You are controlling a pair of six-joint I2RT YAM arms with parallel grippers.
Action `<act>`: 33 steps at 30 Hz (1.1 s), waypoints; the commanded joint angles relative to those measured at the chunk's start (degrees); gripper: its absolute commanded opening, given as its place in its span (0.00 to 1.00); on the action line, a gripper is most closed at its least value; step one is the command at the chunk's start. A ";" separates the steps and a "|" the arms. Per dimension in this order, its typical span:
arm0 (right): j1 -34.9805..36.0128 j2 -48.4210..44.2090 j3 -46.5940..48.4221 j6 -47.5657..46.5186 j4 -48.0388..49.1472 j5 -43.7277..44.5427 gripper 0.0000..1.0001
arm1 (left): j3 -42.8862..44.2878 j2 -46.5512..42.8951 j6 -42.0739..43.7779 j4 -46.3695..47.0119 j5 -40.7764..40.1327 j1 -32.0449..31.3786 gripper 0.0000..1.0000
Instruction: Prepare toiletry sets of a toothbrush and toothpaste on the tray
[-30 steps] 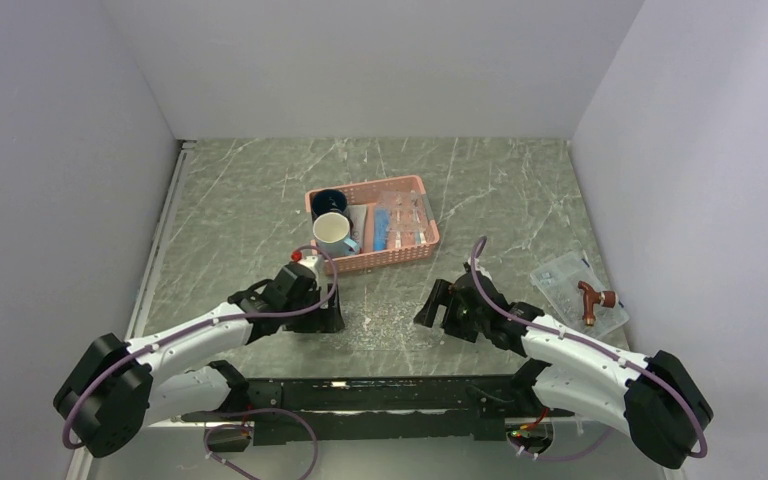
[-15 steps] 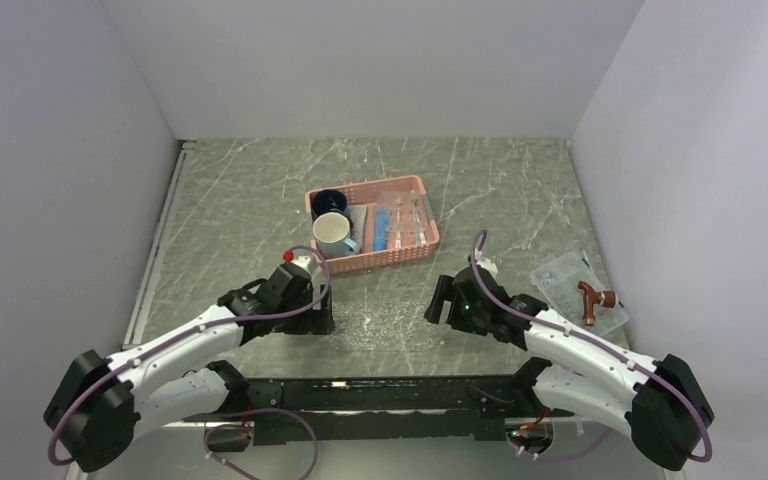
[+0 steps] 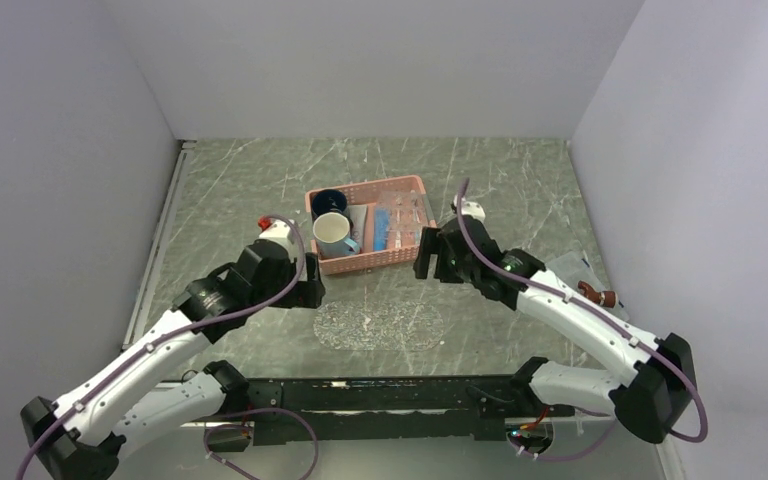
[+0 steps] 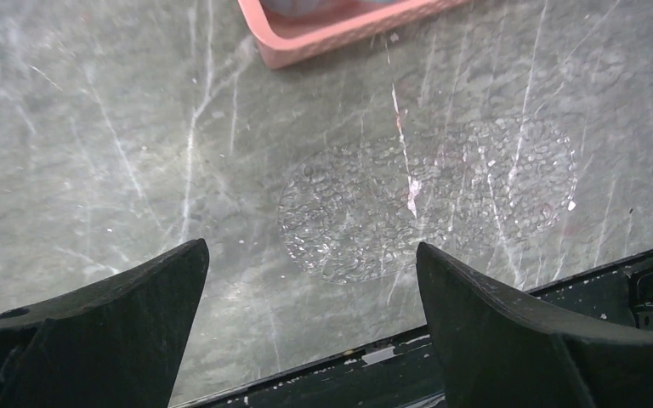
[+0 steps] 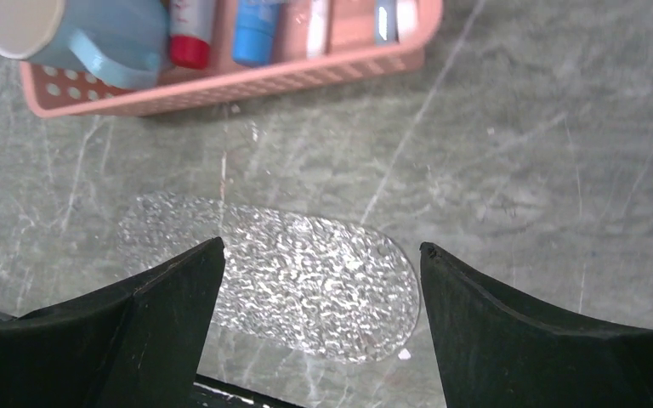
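The tray [image 3: 378, 325], a clear, glittery oval, lies flat near the front edge with nothing on it; it also shows in the left wrist view [image 4: 429, 200] and the right wrist view [image 5: 306, 280]. The toothpaste tubes lie in the pink basket [image 3: 415, 252]: a blue one [image 5: 255, 25] and a white one with a red end [image 5: 190, 44]. Thin white toothbrush shapes [image 3: 410, 222] lie at the basket's right end, hard to make out. My left gripper [image 3: 308, 292] [image 4: 310, 246] hovers open, left of the tray. My right gripper [image 3: 426, 262] [image 5: 322, 245] is open by the basket's right front corner.
A dark mug [image 3: 328, 203] and a light blue mug [image 3: 332, 235] sit in the basket's left half. A clear box with a brown piece [image 3: 588, 292] lies at the right, partly behind my right arm. Walls close in on three sides.
Both arms have drawn back from the tray and up toward the basket, the left one to the left, the right one to the basket's right corner. The tray now lies uncovered.
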 commanded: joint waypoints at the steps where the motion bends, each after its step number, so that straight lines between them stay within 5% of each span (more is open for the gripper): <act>1: -0.14 3.95 8.60 -6.40 -1.24 1.33 0.86 | 5.70 -3.75 2.99 -5.63 -5.12 -0.12 0.99; 8: -0.31 13.34 19.83 -13.72 -1.36 2.22 0.84 | 10.39 -11.23 5.33 -9.36 -9.32 -0.07 0.99; 18: -5.92 25.89 32.66 -16.64 -0.76 -5.26 0.58 | 9.43 -23.68 9.31 -11.02 -8.31 -0.08 0.99; 33: -10.22 36.89 36.10 -14.40 2.57 -11.10 0.49 | 1.65 -41.81 10.81 -7.14 -3.46 -0.16 0.99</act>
